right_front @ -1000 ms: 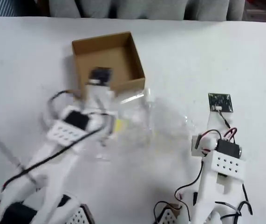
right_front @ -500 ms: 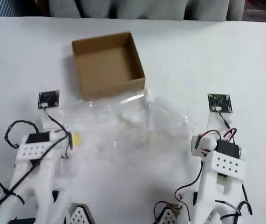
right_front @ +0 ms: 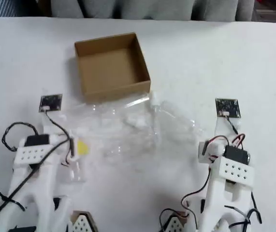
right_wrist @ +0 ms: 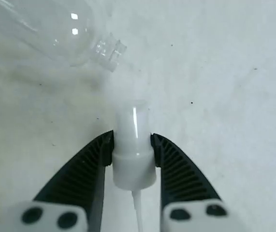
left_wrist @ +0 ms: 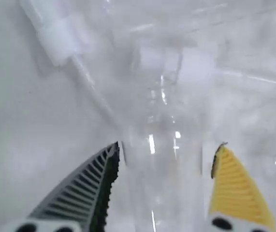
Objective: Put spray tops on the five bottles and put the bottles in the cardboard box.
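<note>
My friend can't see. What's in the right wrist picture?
The right claw pinches a white spray top by its sides. Just beyond it, a clear bottle with no top lies on the white table.

Left arm (right_front: 31, 164) stretched forward, low, wrist tipped down; left gripper (left_wrist: 164, 150) had its 2 fingers spread wide apart. Right arm (right_front: 227, 169) posed likewise alongside; right gripper (right_wrist: 131, 137) was clamped on a spray top (right_wrist: 134, 166), both fingers touching it.
</note>
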### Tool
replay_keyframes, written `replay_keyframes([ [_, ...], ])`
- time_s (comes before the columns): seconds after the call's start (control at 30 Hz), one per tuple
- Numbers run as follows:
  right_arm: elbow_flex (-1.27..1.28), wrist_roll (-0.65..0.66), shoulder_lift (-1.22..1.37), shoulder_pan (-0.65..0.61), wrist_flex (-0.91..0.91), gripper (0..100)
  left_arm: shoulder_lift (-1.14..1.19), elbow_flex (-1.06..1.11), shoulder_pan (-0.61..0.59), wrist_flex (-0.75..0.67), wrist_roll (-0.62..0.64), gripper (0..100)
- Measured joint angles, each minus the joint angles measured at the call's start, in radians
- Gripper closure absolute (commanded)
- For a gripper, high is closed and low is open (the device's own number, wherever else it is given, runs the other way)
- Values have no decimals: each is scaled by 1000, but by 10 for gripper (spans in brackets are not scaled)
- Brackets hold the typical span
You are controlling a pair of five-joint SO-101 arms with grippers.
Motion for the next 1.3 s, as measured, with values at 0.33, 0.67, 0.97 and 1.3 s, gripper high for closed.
replay_keyframes([
  [0.33, 0, 0, 0, 0, 0, 981, 0, -100, 0, 163, -89, 699],
  [0.67, 0, 0, 0, 0, 0, 981, 350, -353, -9, 245, -37, 699],
  [0.97, 14, 37, 0, 0, 0, 981, 516, -365, -11, 226, -37, 699],
  [1.3, 15, 48, -2, 0, 0, 981, 491, -259, -9, 97, -37, 950],
])
